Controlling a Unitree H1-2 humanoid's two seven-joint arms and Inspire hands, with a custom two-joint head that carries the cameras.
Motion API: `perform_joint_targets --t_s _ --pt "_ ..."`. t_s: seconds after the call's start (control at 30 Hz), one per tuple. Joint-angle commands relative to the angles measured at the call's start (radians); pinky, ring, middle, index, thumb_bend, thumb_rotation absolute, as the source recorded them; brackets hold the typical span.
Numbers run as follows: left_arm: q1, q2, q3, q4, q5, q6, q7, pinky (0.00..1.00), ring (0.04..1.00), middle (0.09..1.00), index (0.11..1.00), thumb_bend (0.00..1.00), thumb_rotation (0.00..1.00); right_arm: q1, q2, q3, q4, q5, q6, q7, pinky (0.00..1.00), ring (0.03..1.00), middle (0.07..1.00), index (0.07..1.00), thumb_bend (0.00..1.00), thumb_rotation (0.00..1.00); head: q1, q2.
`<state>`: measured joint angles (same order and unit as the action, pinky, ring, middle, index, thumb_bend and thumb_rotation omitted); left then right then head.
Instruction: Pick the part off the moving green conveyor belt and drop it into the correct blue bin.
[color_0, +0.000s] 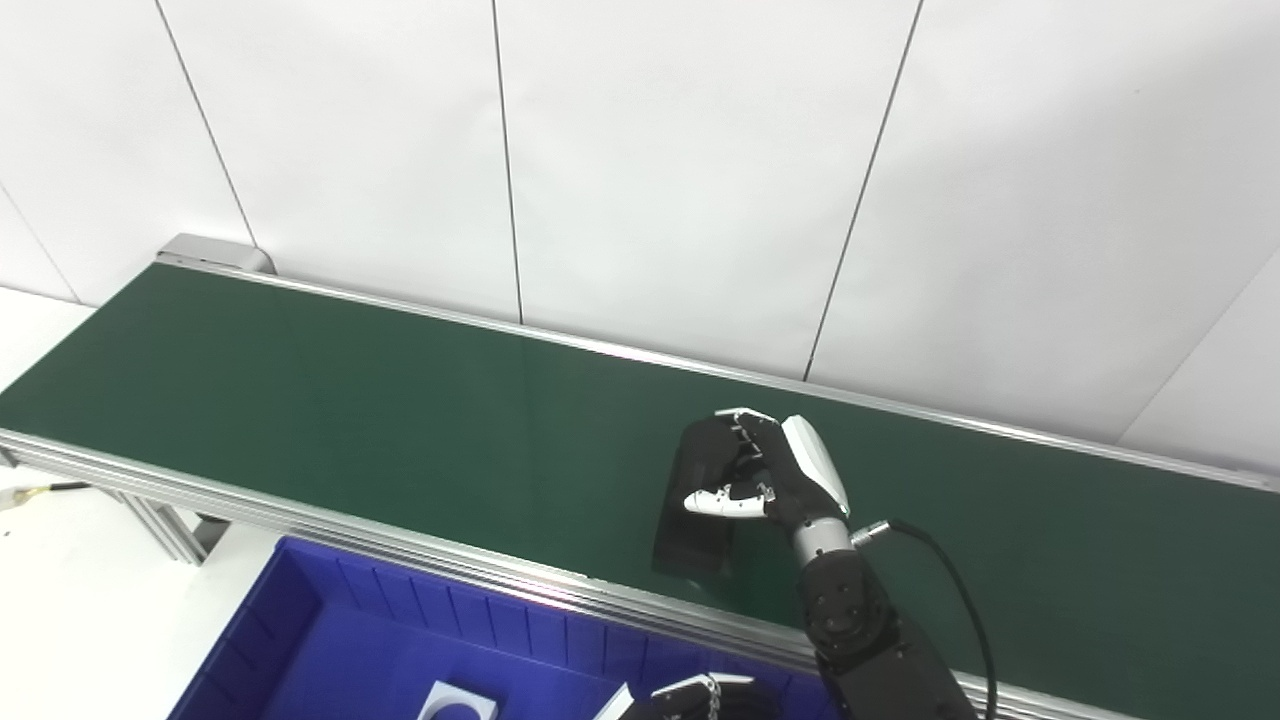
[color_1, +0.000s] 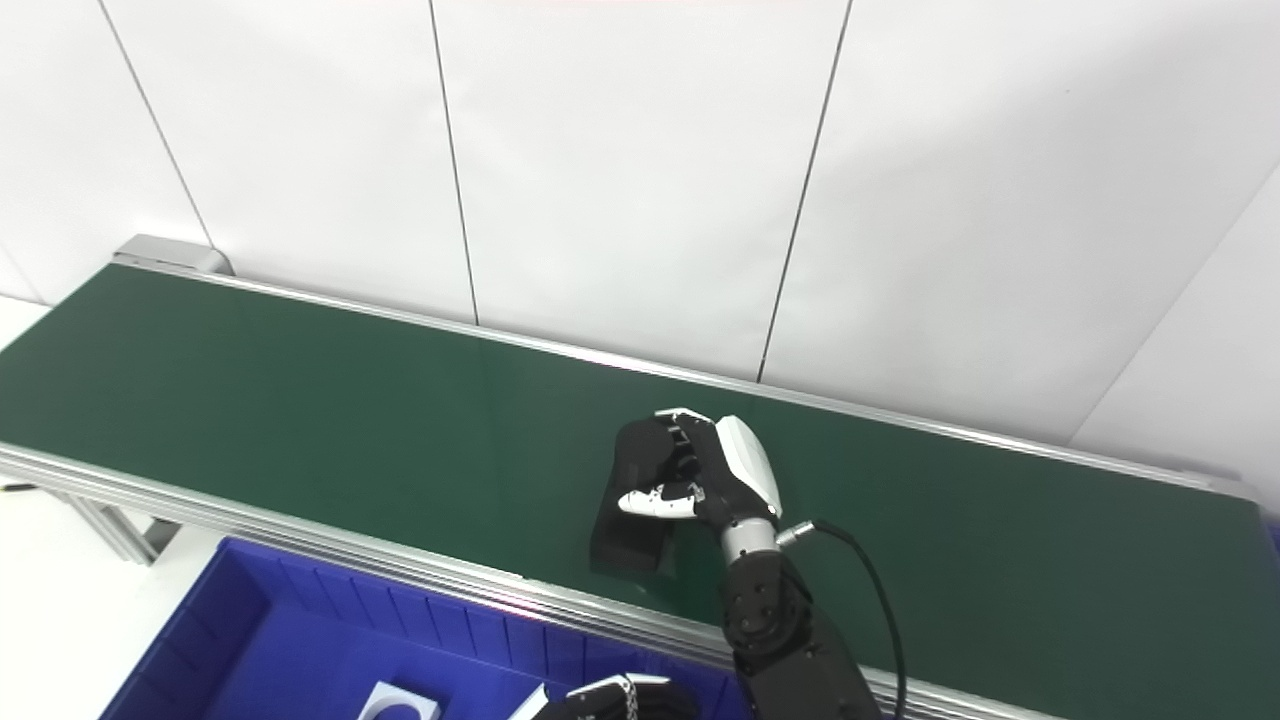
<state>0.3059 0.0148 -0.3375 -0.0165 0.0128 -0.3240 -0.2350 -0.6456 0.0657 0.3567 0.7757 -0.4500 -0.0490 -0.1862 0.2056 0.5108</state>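
Note:
A black part (color_0: 694, 540) with a rounded upper end and a thick lower end stands tilted on the green conveyor belt (color_0: 350, 410), right of the middle. My right hand (color_0: 775, 475) is wrapped over its far end, fingers curled round the top edge and the thumb pressed across its near face. The part's lower end rests on or just above the belt. At the bottom edge, only the white fingertips of my left hand (color_0: 700, 695) show, above the blue bin (color_0: 300, 610); its grip is out of view.
The blue bin sits below the belt's near aluminium rail (color_0: 400, 545) and holds a white part (color_0: 458, 703). A white panelled wall runs behind the belt. A black cable (color_0: 950, 580) loops from my right wrist over the belt.

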Motion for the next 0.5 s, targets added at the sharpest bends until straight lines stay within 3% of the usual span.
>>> perform_joint_targets --t_s 0.0,0.13,0.47 --pt "0.005 -0.010 -0.004 -0.028 -0.007 -0.010 0.003 0.72 0.760 0.773 0.761 1.00 0.41 -0.030 0.020 -0.014 -0.015 0.004 -0.068 -0.043 0.52 0.492 0.512 0.472 0.52 0.00 -0.004 0.002" --pt "0.006 -0.007 -0.004 -0.032 -0.009 -0.010 0.002 0.72 0.759 0.772 0.761 1.00 0.41 -0.026 0.019 -0.023 -0.022 0.011 -0.066 -0.043 0.54 0.477 0.511 0.468 0.52 0.00 -0.008 0.003" --pt "0.008 0.000 -0.001 -0.040 -0.015 -0.008 -0.001 0.72 0.760 0.775 0.766 1.00 0.41 -0.015 0.018 -0.040 -0.043 0.033 -0.073 -0.033 0.47 0.451 0.509 0.492 0.52 0.00 -0.015 0.007"
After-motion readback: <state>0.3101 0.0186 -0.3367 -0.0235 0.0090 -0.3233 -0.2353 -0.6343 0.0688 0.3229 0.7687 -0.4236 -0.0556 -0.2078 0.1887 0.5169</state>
